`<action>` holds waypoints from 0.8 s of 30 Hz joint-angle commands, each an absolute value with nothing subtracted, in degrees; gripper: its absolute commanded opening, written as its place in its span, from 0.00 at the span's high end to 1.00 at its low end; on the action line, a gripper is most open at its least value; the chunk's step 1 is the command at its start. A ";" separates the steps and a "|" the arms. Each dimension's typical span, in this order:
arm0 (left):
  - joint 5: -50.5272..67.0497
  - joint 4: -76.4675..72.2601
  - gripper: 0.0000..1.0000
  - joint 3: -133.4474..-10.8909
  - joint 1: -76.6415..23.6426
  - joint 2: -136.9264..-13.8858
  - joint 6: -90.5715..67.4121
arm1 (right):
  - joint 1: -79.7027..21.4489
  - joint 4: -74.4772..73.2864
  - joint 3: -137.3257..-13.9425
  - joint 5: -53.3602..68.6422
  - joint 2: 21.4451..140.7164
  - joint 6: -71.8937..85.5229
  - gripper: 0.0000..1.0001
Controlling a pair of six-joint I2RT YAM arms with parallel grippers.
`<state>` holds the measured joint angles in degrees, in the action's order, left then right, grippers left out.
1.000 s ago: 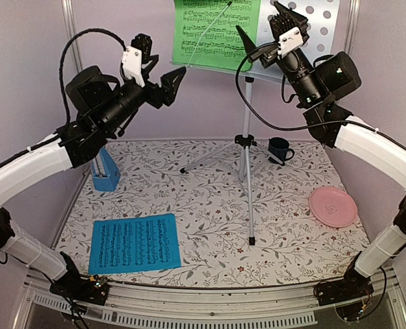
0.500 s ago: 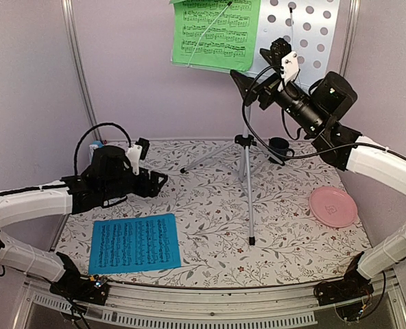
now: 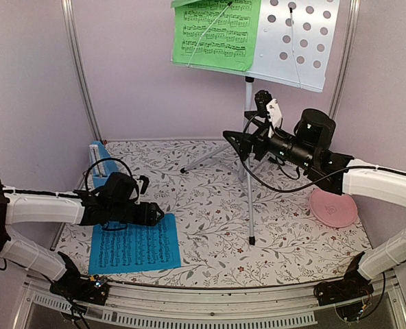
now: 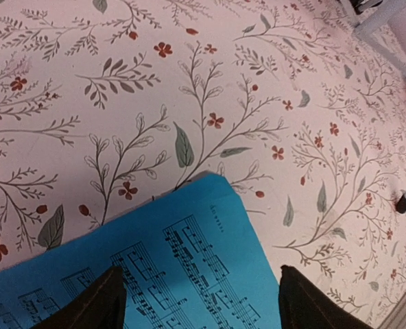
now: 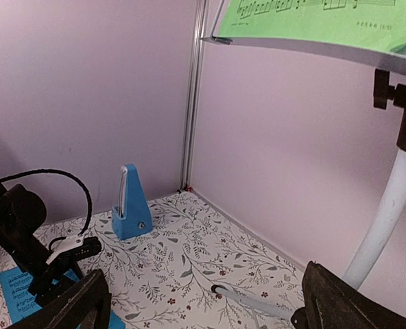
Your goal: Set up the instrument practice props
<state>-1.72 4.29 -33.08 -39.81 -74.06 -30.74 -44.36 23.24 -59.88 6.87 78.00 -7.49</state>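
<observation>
The silver tripod music stand (image 3: 248, 171) stands at mid-table, and its perforated desk (image 3: 302, 41) holds the green sheet (image 3: 217, 31) on its left half. The blue sheet (image 3: 134, 244) lies flat at the front left. My left gripper (image 3: 158, 214) is open and empty, low over that sheet's far right corner (image 4: 189, 267), one finger (image 4: 93, 305) over the paper. The blue metronome (image 3: 97, 155) stands at the back left and also shows in the right wrist view (image 5: 129, 203). My right gripper (image 3: 243, 118) is open and empty, in the air beside the stand's pole (image 5: 385, 219).
A pink plate (image 3: 333, 209) lies at the right, partly behind my right arm. The stand's legs spread over the cloth, with one foot (image 4: 403, 203) near the blue sheet and another leg (image 5: 251, 301) toward the back. Walls close in the back and sides.
My left arm has dropped from high near the desk to the table, over the blue sheet's corner. My right arm has come down from the desk to beside the pole.
</observation>
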 commanded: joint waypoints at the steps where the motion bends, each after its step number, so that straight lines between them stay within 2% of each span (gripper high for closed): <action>1: -0.84 5.92 0.23 -32.98 -40.40 -77.62 -34.07 | -44.51 20.58 -58.10 9.14 74.64 -5.46 0.01; 8: 5.16 2.84 0.24 -35.58 -40.99 -87.15 -29.75 | -44.47 19.11 -55.23 9.16 73.07 -5.25 0.01; 15: 15.28 3.90 0.28 -46.47 -41.62 -101.43 -16.74 | -44.48 17.53 -54.86 10.86 72.18 -5.08 0.01; 20: 20.64 15.74 0.32 -64.94 -45.56 -114.62 0.41 | -44.47 16.55 -54.36 12.38 72.22 -4.67 0.01; 24: 19.71 22.05 0.32 -68.35 -48.15 -115.29 13.97 | -44.47 15.66 -53.69 13.31 71.98 -4.15 0.01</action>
<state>16.43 9.58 -67.53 -44.82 -114.08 -3.49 -44.36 16.82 -54.96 11.46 73.49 -5.23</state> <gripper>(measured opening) 0.680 0.990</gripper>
